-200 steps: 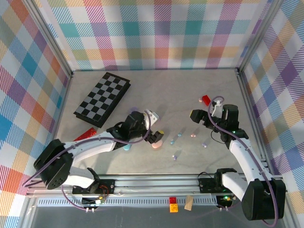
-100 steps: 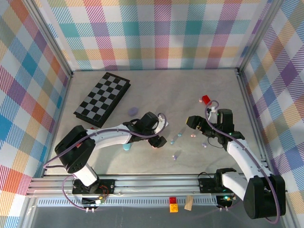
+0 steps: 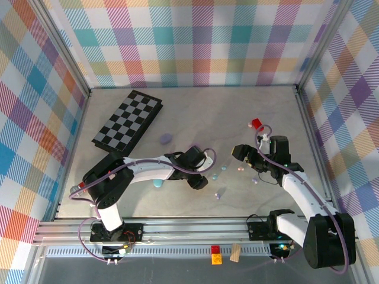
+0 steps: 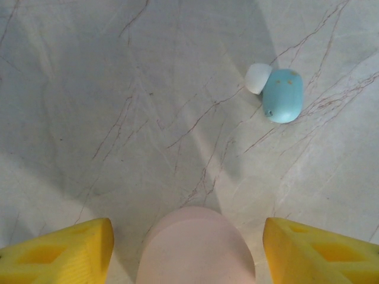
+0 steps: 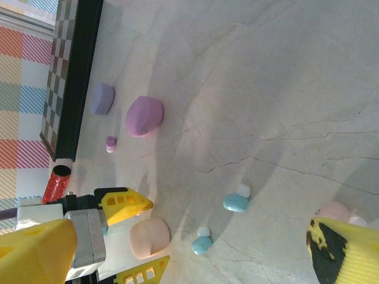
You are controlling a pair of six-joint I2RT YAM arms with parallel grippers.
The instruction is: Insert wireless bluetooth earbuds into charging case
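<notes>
A pink charging case (image 4: 195, 245) lies on the table between the yellow fingers (image 4: 59, 251) of my left gripper (image 3: 198, 176). The jaws straddle it with a gap on each side, so the gripper is open. The right wrist view has the same pink case (image 5: 149, 238). Two light blue earbuds (image 3: 215, 176) (image 3: 224, 168) lie just right of it, one of them also being the blue earbud (image 4: 281, 94). A pink earbud (image 3: 241, 168) and lavender earbuds (image 3: 254, 179) (image 3: 218, 194) lie nearby. My right gripper (image 3: 251, 158) hovers open above the pink earbud, holding nothing.
A lavender case (image 3: 165, 138) and a blue case (image 3: 157, 183) sit left of centre. A folded chessboard (image 3: 127, 123) lies at the back left, and a red block (image 3: 256, 123) at the back right. Metal frame rails edge the table.
My left gripper has swung right and come down over the pink case, its jaws narrowing around it. The right gripper has shifted slightly left and stayed open.
</notes>
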